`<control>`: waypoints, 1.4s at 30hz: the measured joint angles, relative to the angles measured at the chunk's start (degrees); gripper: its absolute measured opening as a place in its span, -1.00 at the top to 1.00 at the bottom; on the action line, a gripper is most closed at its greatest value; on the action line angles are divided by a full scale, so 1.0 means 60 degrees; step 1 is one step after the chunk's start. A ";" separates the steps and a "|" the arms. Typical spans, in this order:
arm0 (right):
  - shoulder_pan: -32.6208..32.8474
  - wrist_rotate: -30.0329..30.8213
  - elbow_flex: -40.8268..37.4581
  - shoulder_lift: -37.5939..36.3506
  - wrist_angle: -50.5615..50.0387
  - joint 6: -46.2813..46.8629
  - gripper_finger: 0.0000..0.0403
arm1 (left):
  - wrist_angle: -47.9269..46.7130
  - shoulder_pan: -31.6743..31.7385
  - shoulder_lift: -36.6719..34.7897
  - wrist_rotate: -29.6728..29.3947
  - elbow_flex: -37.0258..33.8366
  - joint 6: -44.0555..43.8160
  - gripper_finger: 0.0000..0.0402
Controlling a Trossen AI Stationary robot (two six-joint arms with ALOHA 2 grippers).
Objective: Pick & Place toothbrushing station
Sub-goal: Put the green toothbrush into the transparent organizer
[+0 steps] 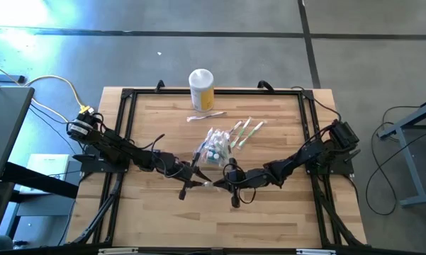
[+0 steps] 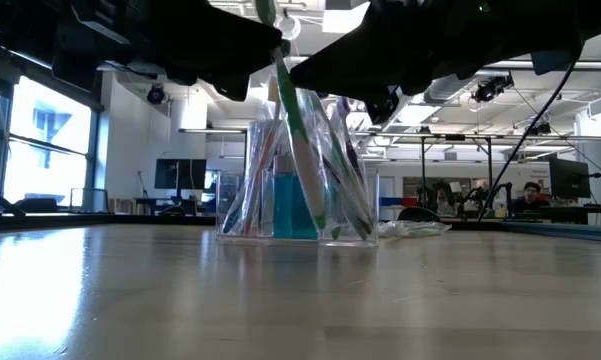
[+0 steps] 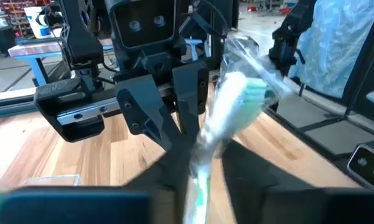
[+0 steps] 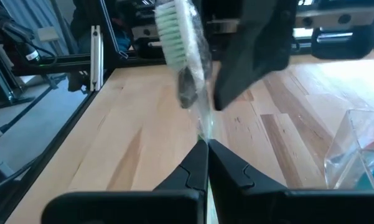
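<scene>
Both grippers meet near the middle of my table (image 1: pixel 156 223), just on the 6 o'clock side of the toothbrushing station (image 1: pixel 214 146). The left gripper (image 1: pixel 198 177) reaches in from 9 o'clock and the right gripper (image 1: pixel 223 184) from 3 o'clock, and between them I see a wrapped toothbrush (image 4: pixel 180 37) with pale green bristles.

From the right wrist camera, the right gripper (image 4: pixel 206 155) has its fingers pinched together on the wrapped neck of that toothbrush, and the brush head stands up beyond the fingertips. From the left wrist camera, the left gripper (image 3: pixel 193 174) also closes around the same toothbrush (image 3: pixel 227 109), high on its handle.

From the low camera, the station (image 2: pixel 298 180) is a clear container standing upright on the wood, with several brushes leaning inside it and something blue at its base. The held toothbrush (image 2: pixel 298 130) hangs in front of it.

At 12 o'clock a yellow jar (image 1: pixel 201 88) with a white lid stands by the table edge. More wrapped toothbrushes (image 1: pixel 244 131) lie loose at about 1 o'clock from the station.
</scene>
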 joint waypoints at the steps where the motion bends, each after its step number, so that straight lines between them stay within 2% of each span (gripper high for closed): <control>1: 0.0000 0.0000 0.0000 0.0000 -0.0062 0.0031 0.99 | -0.0060 0.0000 0.0000 -0.0003 0.0000 0.0096 0.70; 3: 0.0000 -0.0019 0.0000 0.0000 -0.0143 0.0042 0.99 | -0.0096 0.0000 0.0000 -0.0035 -0.0001 0.0193 0.90; 4: 0.0000 -0.0001 0.0000 0.0000 -0.0164 0.0099 0.99 | -0.0096 0.0000 0.0002 -0.0030 -0.0001 0.0199 0.93; 9: 0.0018 0.0048 0.0004 -0.0004 -0.0248 0.0366 0.99 | -0.0096 0.0000 0.0004 -0.0195 -0.0004 0.0206 0.94; 14: 0.0254 0.0715 0.0004 -0.0004 -0.0362 0.0453 0.94 | -0.0236 0.0000 0.0004 -0.0057 -0.0004 0.0150 0.96; 17: 0.0418 0.1722 0.0004 -0.0004 -0.0403 0.0355 0.82 | -0.0431 -0.0004 0.0004 -0.0030 -0.0004 0.0163 0.98; 21: 0.0700 0.3901 0.0004 -0.0007 -0.0404 0.0115 0.61 | -0.1032 -0.0004 -0.0282 -0.0033 -0.0007 0.0149 0.98; 25: 0.1084 0.4822 0.0004 -0.0011 -0.0421 -0.0524 0.46 | -0.2238 -0.0004 -0.1200 -0.0035 -0.0007 0.0148 0.99; 29: 0.1491 0.5478 0.0004 -0.0095 -0.0416 -0.1341 0.40 | -0.4128 -0.0005 -0.2568 -0.0235 -0.0007 0.0206 0.99; 35: 0.1912 0.6086 0.0004 -0.0113 -0.0411 -0.1586 0.39 | -0.6573 0.0004 -0.4691 -0.1554 -0.0007 0.0221 0.99; 42: 0.1828 0.6214 0.0004 -0.0113 -0.0412 -0.1487 0.39 | -0.7627 0.0005 -0.6768 -0.3079 -0.0007 0.1188 0.99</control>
